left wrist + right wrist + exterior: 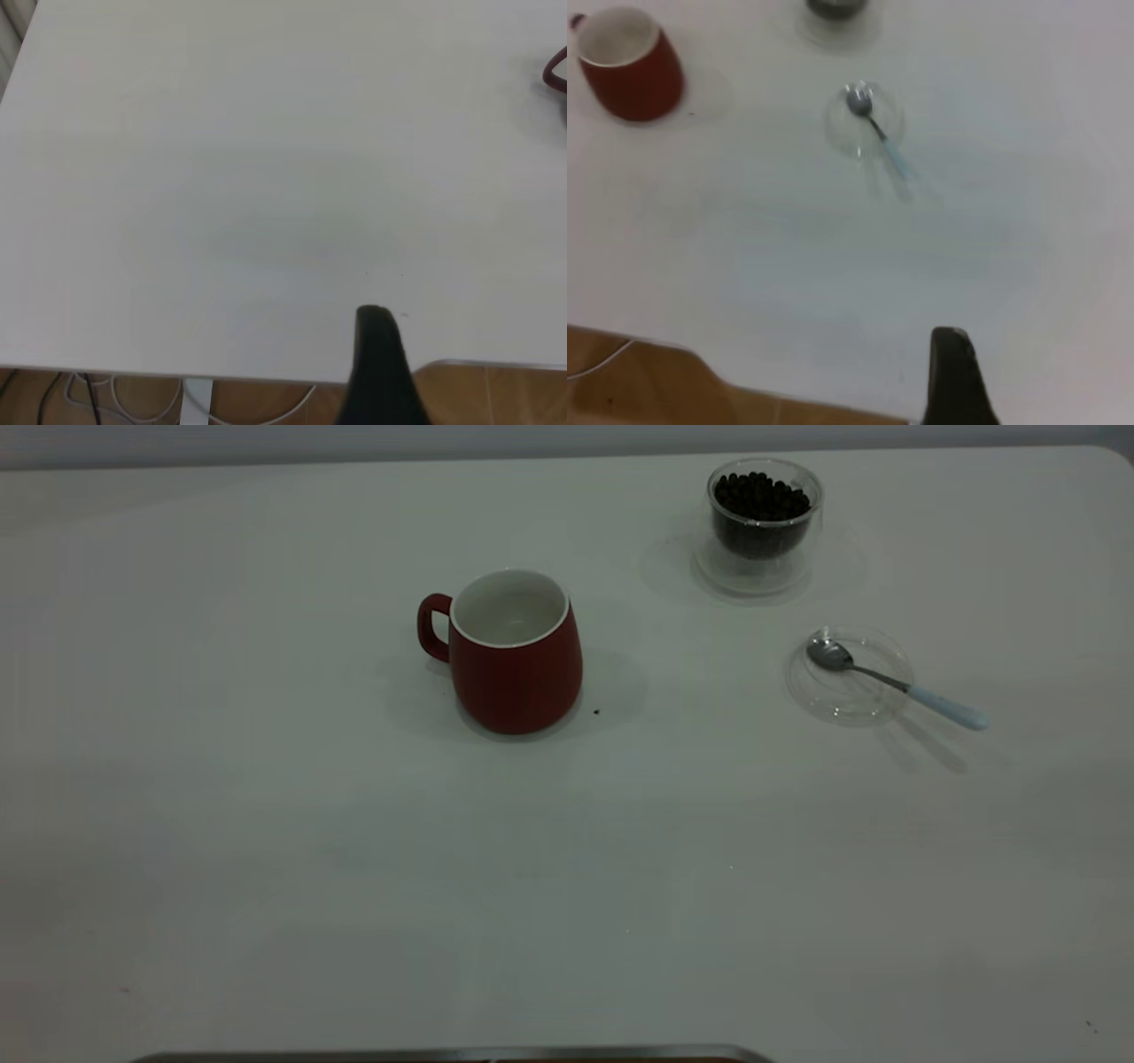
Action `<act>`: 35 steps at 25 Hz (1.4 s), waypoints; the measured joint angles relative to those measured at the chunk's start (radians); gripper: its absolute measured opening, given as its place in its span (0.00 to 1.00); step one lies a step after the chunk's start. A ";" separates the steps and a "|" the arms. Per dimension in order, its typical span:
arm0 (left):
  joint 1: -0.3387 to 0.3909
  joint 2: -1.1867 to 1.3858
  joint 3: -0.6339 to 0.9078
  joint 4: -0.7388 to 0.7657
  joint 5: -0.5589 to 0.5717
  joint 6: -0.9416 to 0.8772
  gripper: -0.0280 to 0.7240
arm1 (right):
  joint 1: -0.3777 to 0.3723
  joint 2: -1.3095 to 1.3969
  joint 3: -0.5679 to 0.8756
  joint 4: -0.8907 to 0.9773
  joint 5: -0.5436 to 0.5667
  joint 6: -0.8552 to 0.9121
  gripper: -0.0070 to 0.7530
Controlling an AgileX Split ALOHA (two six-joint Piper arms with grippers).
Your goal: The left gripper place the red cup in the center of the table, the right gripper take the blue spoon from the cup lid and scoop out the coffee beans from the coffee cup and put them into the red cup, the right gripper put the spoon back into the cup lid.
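Red cup (514, 655) mid-table (266, 824), blue spoon (895, 685) in cup lid (828, 700); end effectors' opening unclear.

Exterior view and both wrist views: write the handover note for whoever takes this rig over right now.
Left gripper: pulled back at the table edge, holding nothing; jaws not readable.
Right gripper: also back at the edge, holding nothing; jaws not readable.
Red cup: upright near the table's centre, handle toward the left arm's side, no beans visible inside.
Coffee cup: far right, full of coffee beans.
Blue spoon: bowl in the cup lid, handle over its rim.
Done: cup looks placed. Left: take the spoon, scoop beans into the red cup, return it.
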 joint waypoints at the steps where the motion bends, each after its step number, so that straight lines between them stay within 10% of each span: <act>1: 0.000 0.000 0.000 0.000 0.000 -0.001 0.82 | 0.028 -0.030 0.000 -0.031 0.000 0.010 0.69; 13: 0.000 0.000 0.000 0.000 0.000 -0.002 0.82 | 0.133 -0.168 0.126 -0.266 -0.088 0.287 0.69; 35: 0.000 0.000 0.000 0.000 0.000 -0.002 0.82 | 0.137 -0.168 0.158 -0.214 -0.100 0.162 0.69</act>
